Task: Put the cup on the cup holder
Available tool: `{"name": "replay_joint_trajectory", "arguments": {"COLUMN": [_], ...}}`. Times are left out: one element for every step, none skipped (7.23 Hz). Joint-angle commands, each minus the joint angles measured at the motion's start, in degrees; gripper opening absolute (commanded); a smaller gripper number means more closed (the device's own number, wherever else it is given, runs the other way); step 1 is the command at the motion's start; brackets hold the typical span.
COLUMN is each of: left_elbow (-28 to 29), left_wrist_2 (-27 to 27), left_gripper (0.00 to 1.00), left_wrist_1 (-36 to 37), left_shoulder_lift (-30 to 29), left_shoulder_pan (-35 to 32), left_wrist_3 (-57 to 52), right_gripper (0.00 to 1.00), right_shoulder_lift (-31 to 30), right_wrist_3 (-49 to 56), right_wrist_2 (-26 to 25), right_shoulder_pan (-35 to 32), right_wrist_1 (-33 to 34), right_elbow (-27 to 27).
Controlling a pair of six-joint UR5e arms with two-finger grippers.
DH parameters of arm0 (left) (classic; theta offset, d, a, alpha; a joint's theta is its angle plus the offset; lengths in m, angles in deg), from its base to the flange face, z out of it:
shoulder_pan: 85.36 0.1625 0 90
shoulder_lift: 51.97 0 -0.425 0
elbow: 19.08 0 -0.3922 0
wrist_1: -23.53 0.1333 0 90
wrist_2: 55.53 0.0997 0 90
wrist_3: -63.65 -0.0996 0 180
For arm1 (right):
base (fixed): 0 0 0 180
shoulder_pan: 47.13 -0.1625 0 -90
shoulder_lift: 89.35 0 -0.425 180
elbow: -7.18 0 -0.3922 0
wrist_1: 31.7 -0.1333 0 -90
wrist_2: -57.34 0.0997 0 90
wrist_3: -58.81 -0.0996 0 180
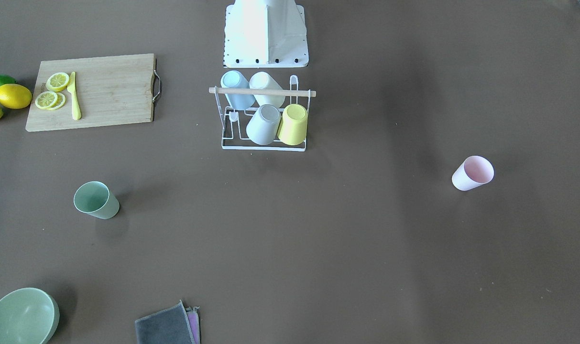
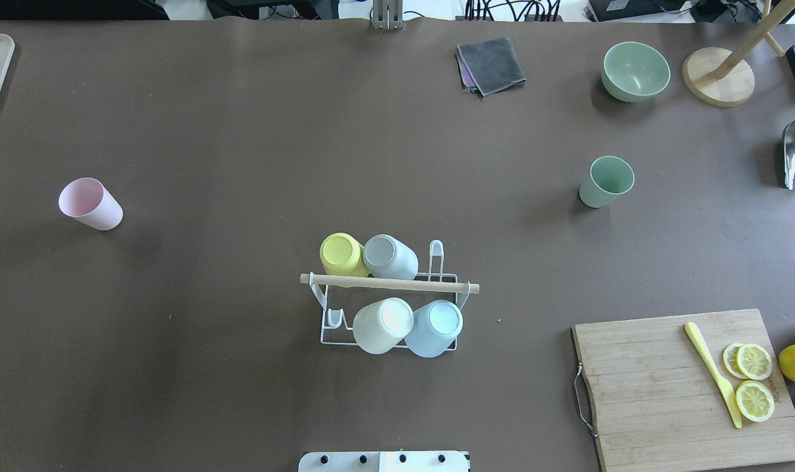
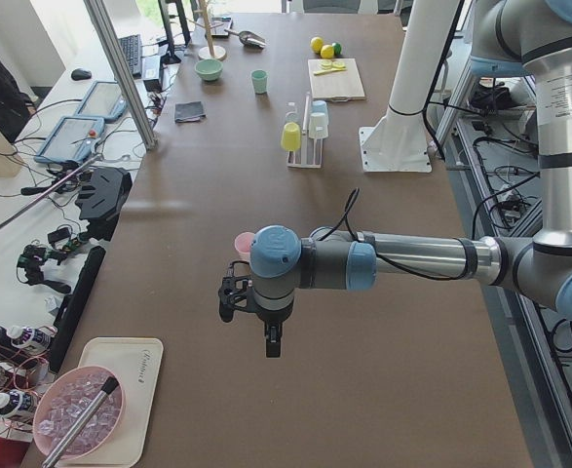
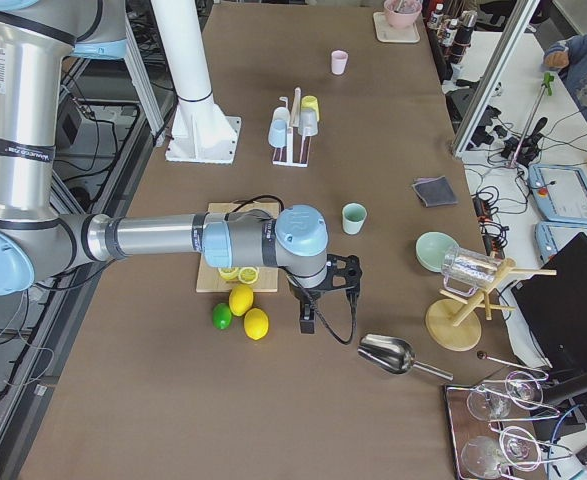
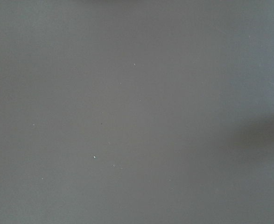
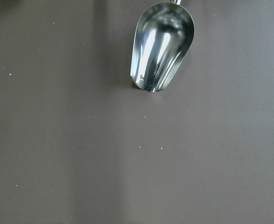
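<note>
Standing centrally on brown table (image 2: 240, 380): white cup holder (image 2: 389, 283).

**Colours of the tabletop scene**

Matte brown table (image 2: 240, 164). White wire cup holder (image 2: 397, 284) with a pale wooden handle, carrying a yellow cup (image 2: 341, 254), grey cup (image 2: 390, 257), cream cup (image 2: 382, 324) and pale blue cup (image 2: 435, 326). Loose: pink cup (image 2: 90, 204), sage-green cup (image 2: 607, 181). Sage-green bowl (image 2: 635, 71); dark grey cloth (image 2: 492, 62) over a pink-purple cloth (image 1: 194, 326). Light wooden cutting board (image 1: 113, 91) with yellow knife (image 1: 74, 98) and yellow lemon slices (image 1: 58, 81); yellow lemons (image 1: 13, 96), green lime (image 1: 0, 82); mirror-bright silver scoop (image 6: 162, 49).
</note>
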Motion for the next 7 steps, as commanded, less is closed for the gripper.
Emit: {"name": "replay_joint_trajectory", "arguments": {"left_elbow": [0.22,0.14,0.14,0.31,0.23,0.14,0.22], "left_wrist_2": [0.09,0.17,1.05,1.05,1.14,1.32,1.32], "left_gripper": [0.99,0.99,0.99,0.99,0.99,0.99,0.99], "left_wrist_1": [0.09,0.09,0.09,0.09,0.09,0.09,0.17], "left_shoulder_lift": [0.17,0.26,0.35,0.61,0.53,0.53,0.61], "left_shoulder_pan": [0.00,0.00,0.00,0.00,0.00,0.00,-0.09], "left_wrist_3": [0.09,0.09,0.09,0.09,0.09,0.09,0.09], "right_gripper": [1.00,1.00,1.00,1.00,1.00,1.00,1.00], "right_shoulder_lift": [0.18,-0.08,-0.43,-0.43,0.26,0.01,0.79], "right_wrist_3": [-0.17,-0.70,-0.70,-0.70,-0.62,-0.01,0.00], "right_wrist_2": [-0.06,0.02,0.20,0.37,0.46,0.73,1.08], "right_shoulder_pan": [0.07,0.07,0.07,0.07,2.42,4.01,4.12], "right_wrist_1": [0.38,0.21,-0.05,-0.14,0.12,-0.14,-0.23], "right_elbow": [-0.18,0.08,0.34,0.61,1.66,2.27,1.41]}}
